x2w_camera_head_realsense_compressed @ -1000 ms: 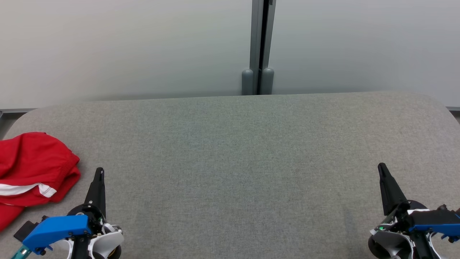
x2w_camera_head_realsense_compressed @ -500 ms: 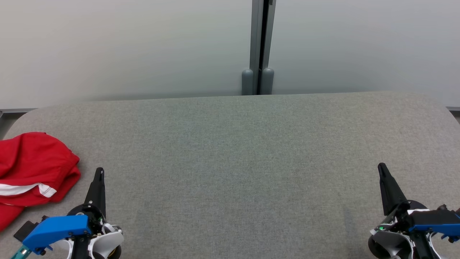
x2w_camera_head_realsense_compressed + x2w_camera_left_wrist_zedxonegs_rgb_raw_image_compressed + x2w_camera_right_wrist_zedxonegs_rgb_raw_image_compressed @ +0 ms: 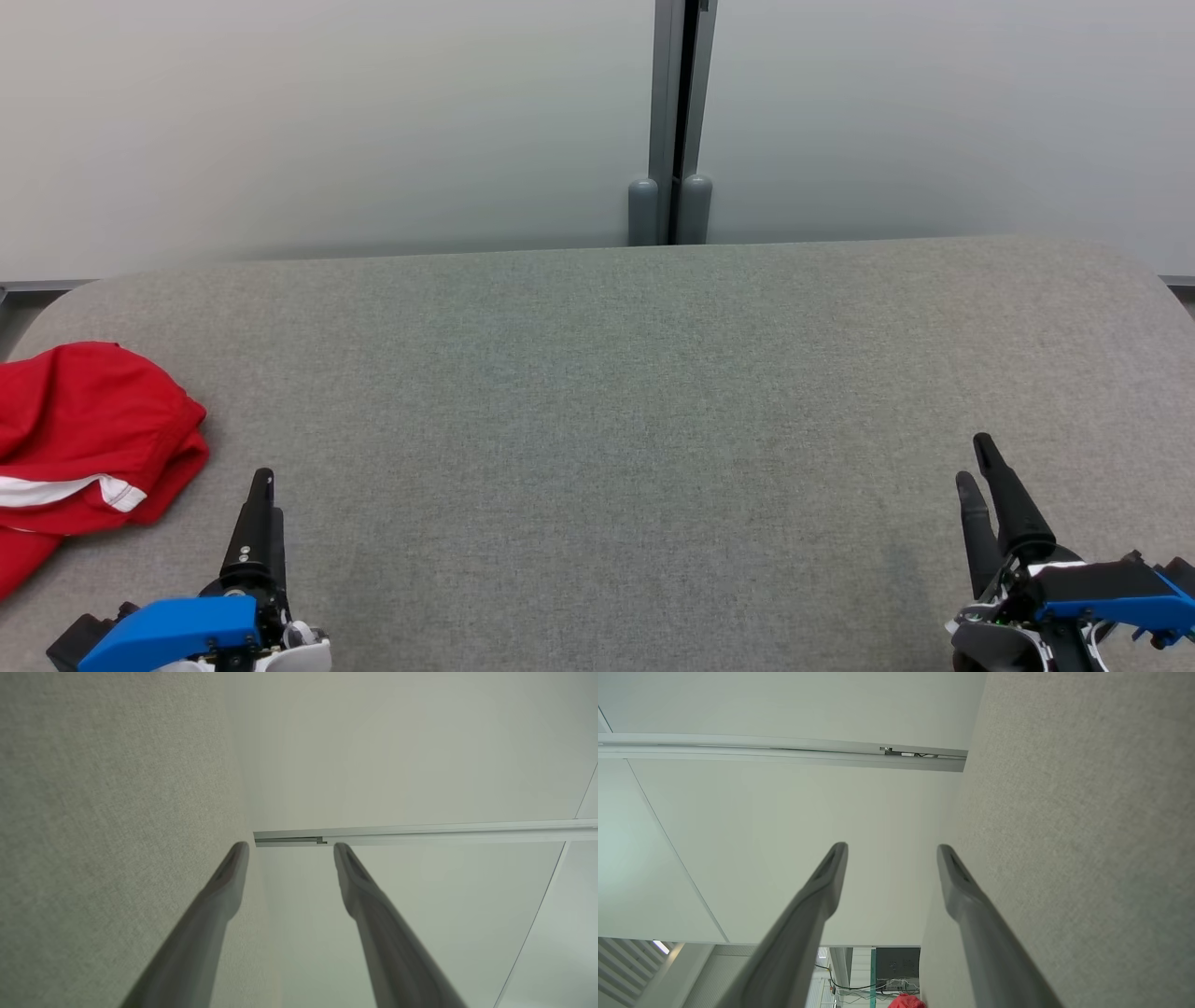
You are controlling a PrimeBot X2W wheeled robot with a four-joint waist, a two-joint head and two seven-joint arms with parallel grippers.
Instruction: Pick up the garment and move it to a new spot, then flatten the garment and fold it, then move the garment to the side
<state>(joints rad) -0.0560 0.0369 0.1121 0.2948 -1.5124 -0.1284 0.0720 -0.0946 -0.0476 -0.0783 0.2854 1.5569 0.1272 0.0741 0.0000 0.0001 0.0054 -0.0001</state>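
At far left of desk (image 3: 597, 373): red garment (image 3: 89, 439), crumpled heap, white trim showing, partly cut off by frame, long axis unclear. Left claw (image 3: 263, 485) near it; garment lies to claw's left, slightly ahead. Fingers spread wide, empty. Right claw (image 3: 971, 459) well apart across desk, also wide, empty. Left arm nearer, likely picks first.

Setting: robotics lab or office test bay. Evidence: grey felt-covered worktable with rounded corners (image 3: 597, 373); pale frosted partition panels (image 3: 327, 121) joined by a grey metal post (image 3: 680, 121); dark equipment box (image 3: 899, 961) with loose cables, past the panels' end.
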